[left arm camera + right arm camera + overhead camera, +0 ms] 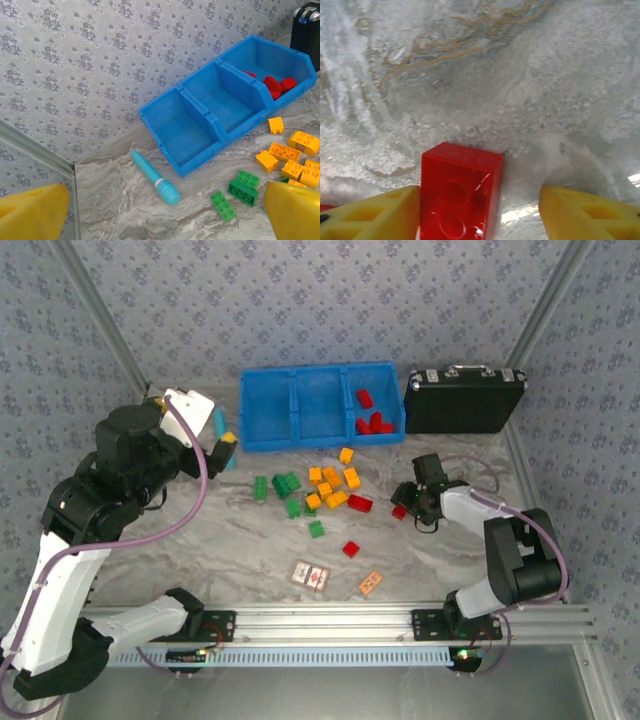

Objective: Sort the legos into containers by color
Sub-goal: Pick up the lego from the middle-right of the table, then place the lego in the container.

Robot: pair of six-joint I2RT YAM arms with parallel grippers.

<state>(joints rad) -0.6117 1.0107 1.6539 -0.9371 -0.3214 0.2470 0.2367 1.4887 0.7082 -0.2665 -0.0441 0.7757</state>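
- White-and-black left arm is folded up high at the left side, and its left gripper [222,446] hangs above the grey marbled table [200,540] with its yellow fingers [35,212] spread wide, released and holding nothing.
- Teal plastic tube [155,178] lies just beside the left end of the long blue plastic tray [320,371].
- Red plastic bricks [371,421] sit in the tray's right compartment.
- Loose plastic bricks, green [285,485], orange-yellow [333,485] and red [352,548], lie scattered in front of the tray.
- Right arm is bent low and reaches inward. The right gripper [405,502] is parted around a single red brick [460,192] on the marble, which touches one finger with a gap to the other — unclamped.
- Black briefcase [465,405] stands right of the tray.
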